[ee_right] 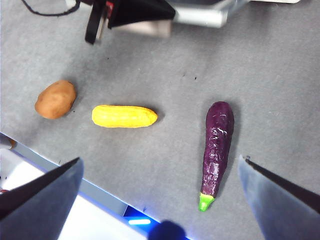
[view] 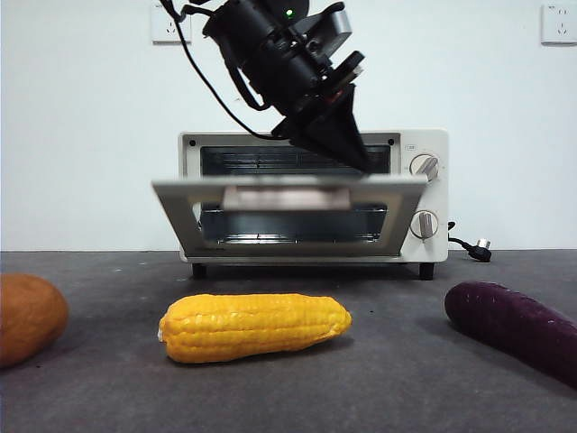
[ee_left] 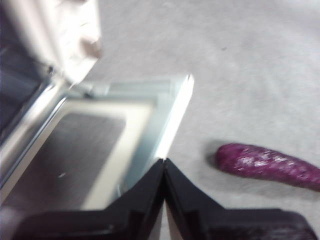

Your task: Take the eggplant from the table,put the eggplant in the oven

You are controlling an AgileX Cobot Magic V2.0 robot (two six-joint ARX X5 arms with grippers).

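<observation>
Reaching in from above, my left fingers (view: 359, 161) are pressed together into one black point, just at the upper right corner of the oven's (view: 419, 194) lowered door (view: 176, 191). The left wrist view shows that closed tip (ee_left: 164, 162) right at the door's free edge, holding nothing; I cannot tell whether it touches the edge.

Along the front of the table (view: 108, 298), left to right: a round orange-brown potato (view: 27, 316) at the left edge, a yellow corn cob (view: 254, 326) in the middle, then the eggplant (view: 518, 327) toward the right edge. All three lie apart from one another, with bare grey table between them and more open table between them and the oven's feet. The door hangs out over that strip, partway down, above the table.

My right fingers (ee_right: 160, 197) are spread wide and empty, high above the table. From up there the eggplant (ee_right: 217, 150) lies lengthwise beneath them, nearer the right finger, green stem cap toward the table's near edge. The corn (ee_right: 124, 116) and potato (ee_right: 55, 99) lie off to its left, well clear.
</observation>
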